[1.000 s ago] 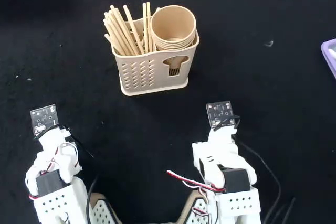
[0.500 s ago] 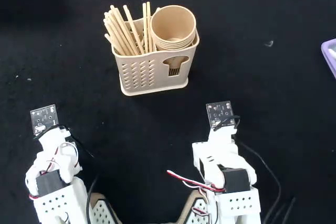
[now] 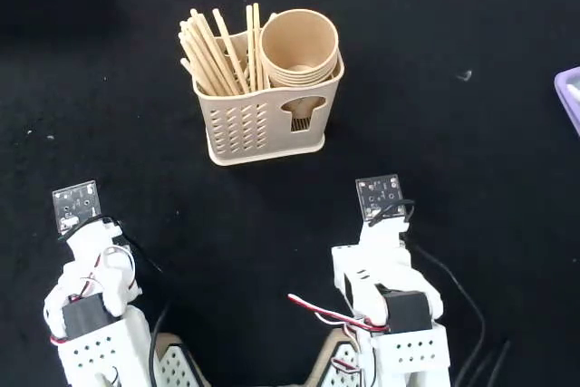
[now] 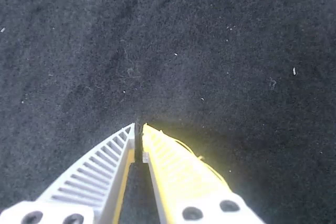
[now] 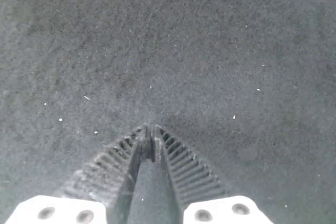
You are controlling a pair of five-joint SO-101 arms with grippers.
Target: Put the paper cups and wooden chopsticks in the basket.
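Basket (image 3: 263, 129) stands upright on the black table (image 3: 471, 188). Paper cups (image 3: 299, 43) sit stacked in one compartment. Wooden chopsticks (image 3: 216, 53) are bunched in the other, just beside the cups, tips fanning above the rim. Both arms are well apart from the basket, on the robot's side of it. L gripper (image 4: 139, 132): tips pinched together, nothing btw them, over bare cloth. R gripper (image 5: 151, 134): same, closed w/ nothing held.
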